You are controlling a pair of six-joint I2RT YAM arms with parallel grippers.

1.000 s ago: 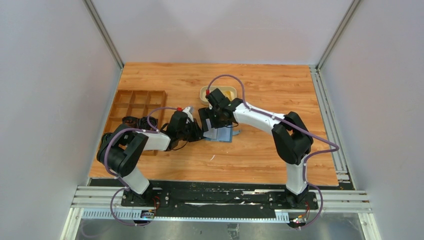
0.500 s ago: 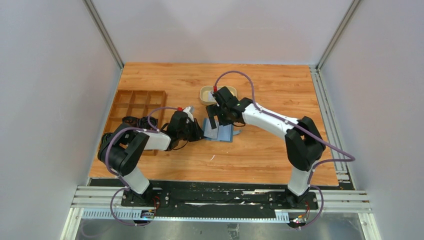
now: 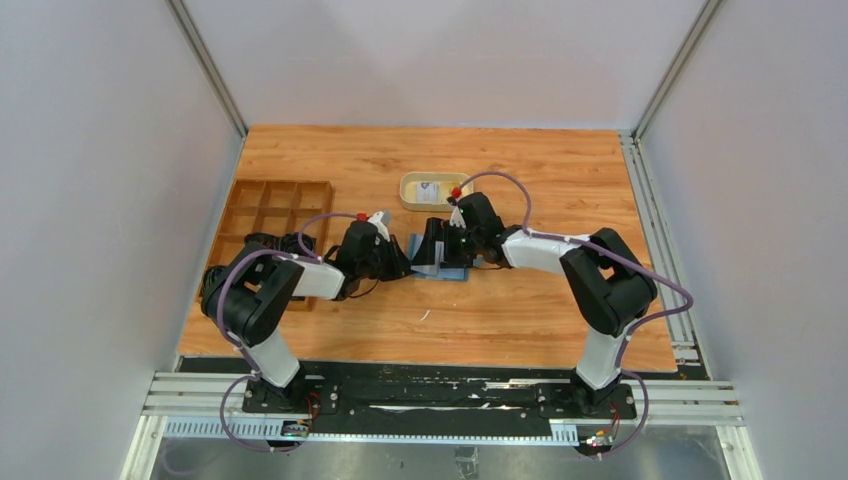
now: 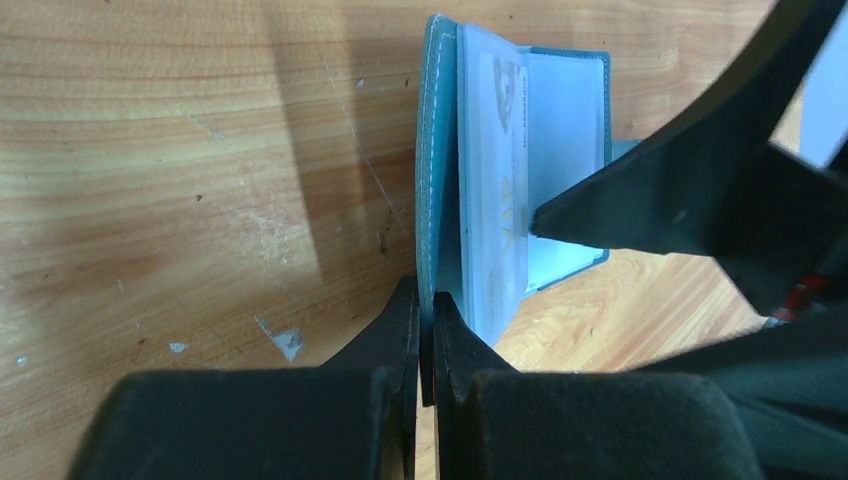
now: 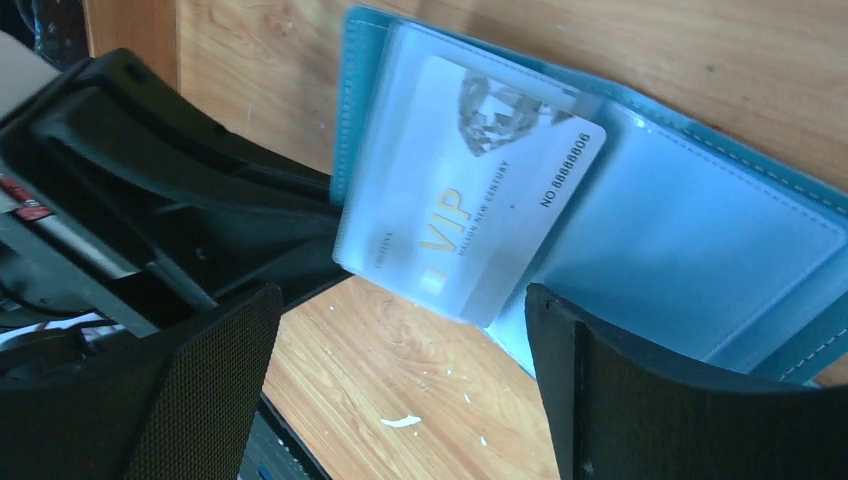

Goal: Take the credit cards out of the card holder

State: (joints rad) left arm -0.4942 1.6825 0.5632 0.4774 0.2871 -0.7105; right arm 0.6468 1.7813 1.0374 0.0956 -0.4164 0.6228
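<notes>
The teal-blue card holder [image 3: 447,265] lies open on the table, one cover raised. My left gripper [image 3: 403,262] is shut on that raised cover's edge [image 4: 437,170], fingertips [image 4: 408,310] pinching it. Inside, a whitish credit card [image 5: 470,200] marked VIP sits in a clear sleeve over the pale blue lining [image 5: 700,230]; the same card [image 4: 500,200] appears edge-on in the left wrist view. My right gripper [image 3: 432,252] stands open at the holder, nothing between its fingers [image 5: 400,300]. One of its fingers [image 4: 680,200] almost touches the sleeve.
An oval beige tray [image 3: 409,196] sits just behind the holder with a pale card [image 3: 428,190] lying in it. A brown wooden compartment box [image 3: 275,205] stands at the left, with cables beside the left arm.
My right gripper has turned at the open card holder, uncovering more of the tray. The left gripper has kept its hold.
</notes>
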